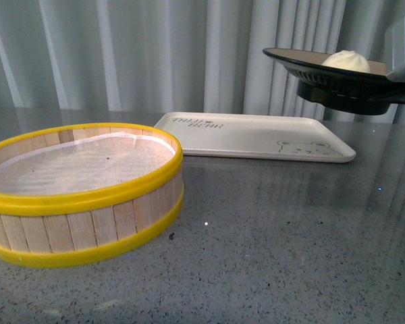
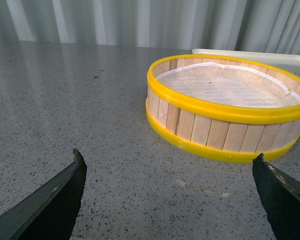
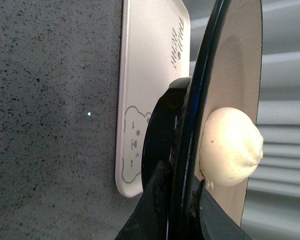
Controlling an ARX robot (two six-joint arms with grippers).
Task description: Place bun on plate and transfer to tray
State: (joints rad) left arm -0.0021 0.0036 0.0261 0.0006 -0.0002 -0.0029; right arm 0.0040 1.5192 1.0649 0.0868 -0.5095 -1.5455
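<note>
Plate (image 1: 293,57) with bun (image 1: 346,61) was held above the tray (image 1: 256,138).
The left gripper (image 2: 168,156) hung with jaws spread wide, grasping nothing, over the speckled countertop (image 1: 270,236) near the yellow-rimmed steamer basket (image 1: 81,196). Behind the basket lay the cream tray. At far right the right gripper (image 3: 182,212) was clamped on the plate's black rim, clear above the tray's bear-printed end, the bun resting inside.

Glossy black-rimmed plate (image 1: 304,64), smooth matt plastic tray (image 1: 256,138), wooden-slat steamer basket (image 1: 81,223), polished speckled stone table (image 1: 290,256).
</note>
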